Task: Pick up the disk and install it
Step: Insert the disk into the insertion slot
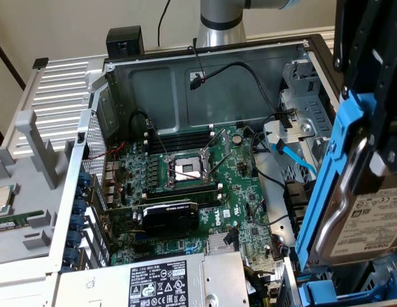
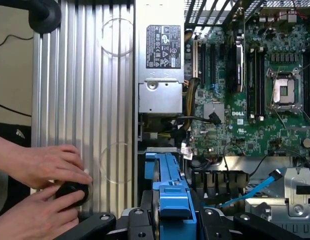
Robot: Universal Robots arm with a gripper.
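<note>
Disk (image 1: 368, 220) gripped by end effector (image 2: 175, 222), over open computer case (image 1: 186, 77), motherboard (image 1: 243, 166), power supply (image 1: 166, 281) inside, person's hands (image 2: 45, 165) beside

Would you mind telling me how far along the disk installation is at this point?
Done: the disk is picked up and rests on no surface, clipped in its blue carrier. In hand: the claw is closed on the carrier, holding the disk tilted above the open computer case. Left: the disk is not yet seated in any bay of the case.
</note>
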